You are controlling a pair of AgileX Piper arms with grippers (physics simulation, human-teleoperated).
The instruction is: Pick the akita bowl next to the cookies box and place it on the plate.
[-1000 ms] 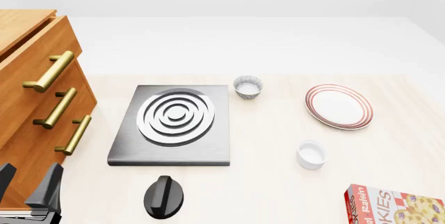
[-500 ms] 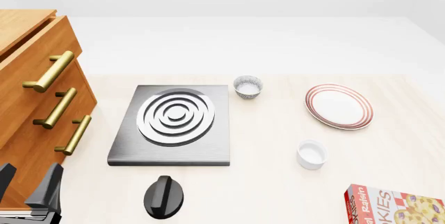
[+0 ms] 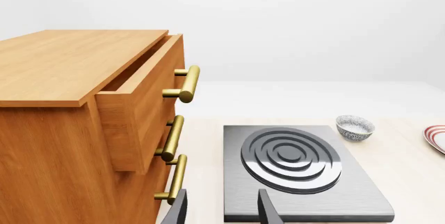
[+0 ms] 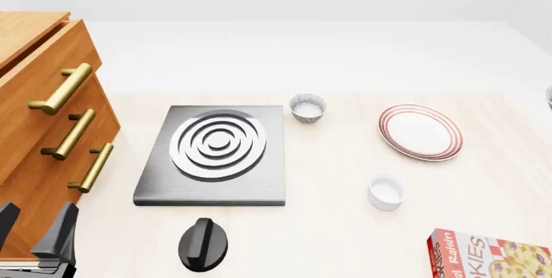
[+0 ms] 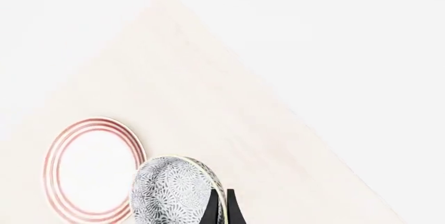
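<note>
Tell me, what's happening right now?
Right end effector shut on akita bowl, lifted near plate. Left end effector open, idle. Plate bare.

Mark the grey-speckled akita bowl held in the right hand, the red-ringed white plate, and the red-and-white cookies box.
Grey-speckled akita bowl (image 5: pixel 172 193): right wrist view, on its patterned outer wall.
Round white plate with red rings (image 4: pixel 420 132): front view, on its bare centre.
Red-and-white cookies box (image 4: pixel 483 256): front view, on its printed face.

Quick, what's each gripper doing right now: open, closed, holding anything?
Left gripper: open, holding nothing, low in front of the stove.
Right gripper: closed on the rim of the patterned bowl, above the plate.
</note>
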